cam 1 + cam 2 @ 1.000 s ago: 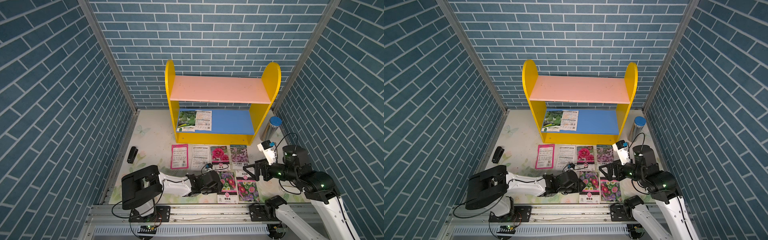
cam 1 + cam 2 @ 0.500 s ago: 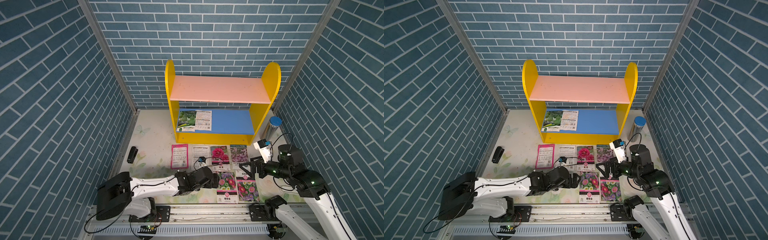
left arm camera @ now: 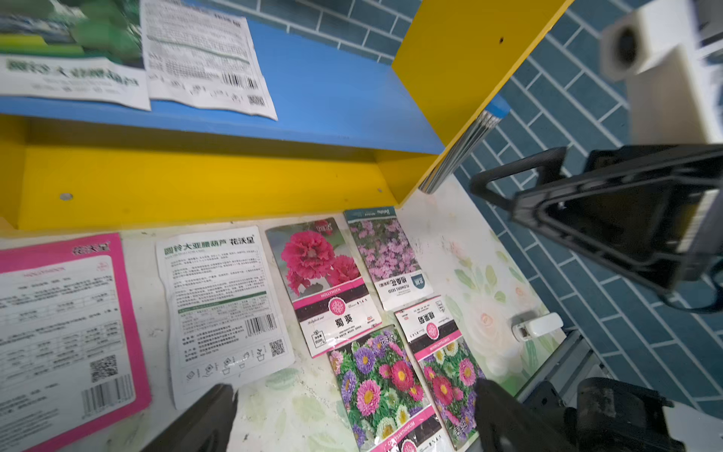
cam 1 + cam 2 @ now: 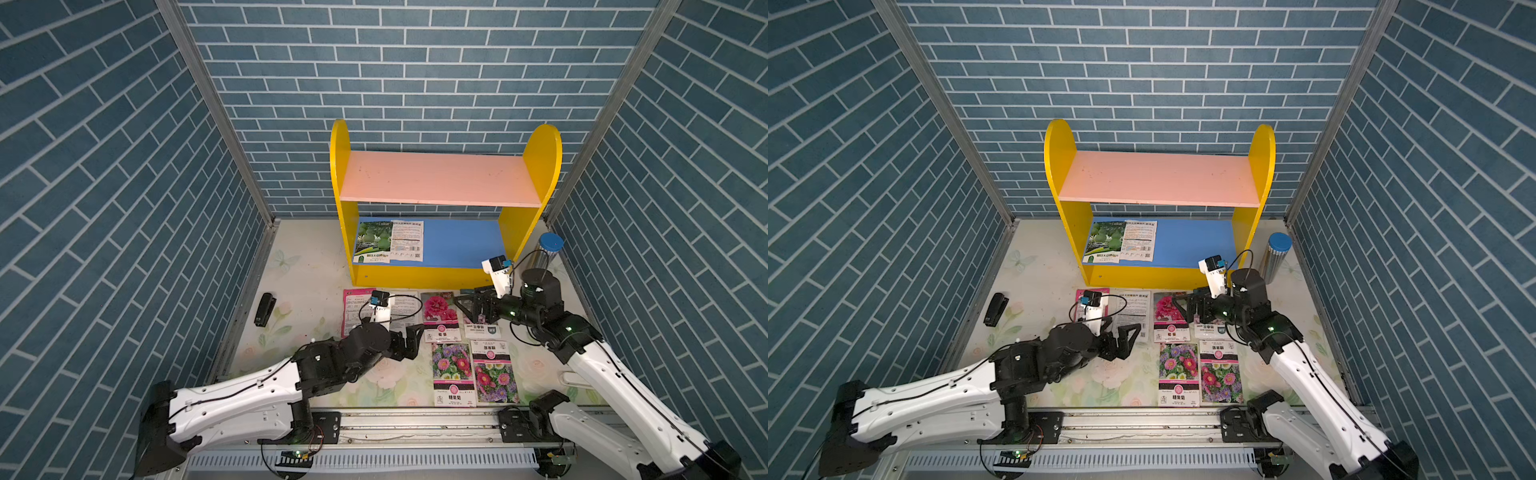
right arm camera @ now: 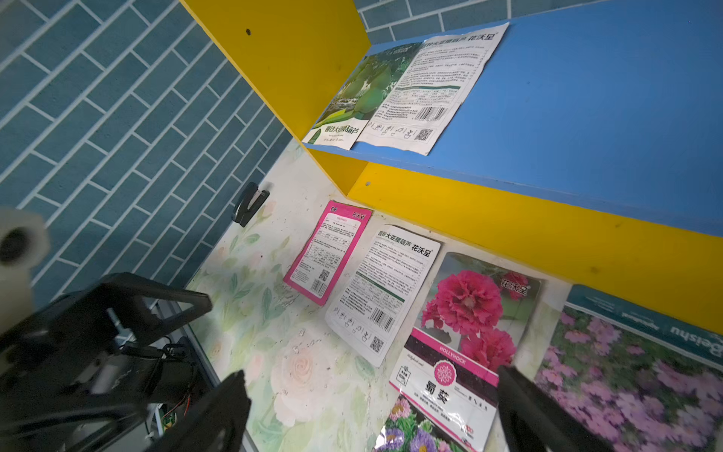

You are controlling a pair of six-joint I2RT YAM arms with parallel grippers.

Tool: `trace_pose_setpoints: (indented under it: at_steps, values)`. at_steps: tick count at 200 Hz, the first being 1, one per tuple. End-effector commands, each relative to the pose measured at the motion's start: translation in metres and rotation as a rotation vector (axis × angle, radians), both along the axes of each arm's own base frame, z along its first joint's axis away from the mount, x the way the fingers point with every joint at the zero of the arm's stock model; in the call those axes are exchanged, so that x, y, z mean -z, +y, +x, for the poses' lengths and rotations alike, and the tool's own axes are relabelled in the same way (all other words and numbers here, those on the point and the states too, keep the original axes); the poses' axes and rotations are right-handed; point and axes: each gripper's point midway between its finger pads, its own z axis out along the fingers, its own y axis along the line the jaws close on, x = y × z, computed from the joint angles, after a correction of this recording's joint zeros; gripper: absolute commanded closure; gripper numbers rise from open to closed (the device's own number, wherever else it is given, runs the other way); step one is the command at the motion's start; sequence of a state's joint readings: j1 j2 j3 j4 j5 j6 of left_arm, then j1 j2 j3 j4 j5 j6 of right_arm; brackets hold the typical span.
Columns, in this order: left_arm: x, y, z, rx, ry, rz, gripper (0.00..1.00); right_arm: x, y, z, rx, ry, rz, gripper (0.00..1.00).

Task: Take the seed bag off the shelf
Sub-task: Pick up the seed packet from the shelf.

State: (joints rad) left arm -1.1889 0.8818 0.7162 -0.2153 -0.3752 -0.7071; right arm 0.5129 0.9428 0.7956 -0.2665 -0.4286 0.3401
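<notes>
Walled on three sides by blue brick panels (image 4: 104,208), the desk (image 4: 307,266) carries the shelf (image 4: 440,183) at 12 o'clock. Its blue lower board (image 4: 457,245) is open to the front and bare across its right half. Two bags lie side by side at that board's left end, a green-fronted seed bag (image 4: 371,241) and a white printed seed bag (image 4: 409,241), both reaching the front lip. Six seed packets (image 4: 438,307) lie flat before the shelf, with one black stapler (image 4: 264,309) at 9 o'clock and one blue-capped cylinder (image 4: 547,253) at 2 o'clock. The left gripper (image 4: 417,343) and right gripper (image 4: 465,307) hover over the packets, jaws spread wide, each grasping nothing.
</notes>
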Motion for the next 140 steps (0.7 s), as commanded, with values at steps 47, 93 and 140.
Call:
trace_pose_setpoints:
  at_steps: [47, 93, 140]
  values:
    - [-0.040, 0.042, 0.001, -0.057, -0.129, -0.001, 0.00, -0.026, 0.046, 0.083, 0.116, -0.206, -0.084, 0.00]
    - [-0.057, 0.053, 0.003, -0.081, -0.180, 0.024, 0.00, -0.015, 0.067, 0.117, 0.177, -0.219, -0.133, 0.00]
    - [-0.065, 0.065, 0.005, -0.109, -0.220, 0.037, 0.00, -0.009, 0.094, 0.147, 0.214, -0.239, -0.207, 0.00]
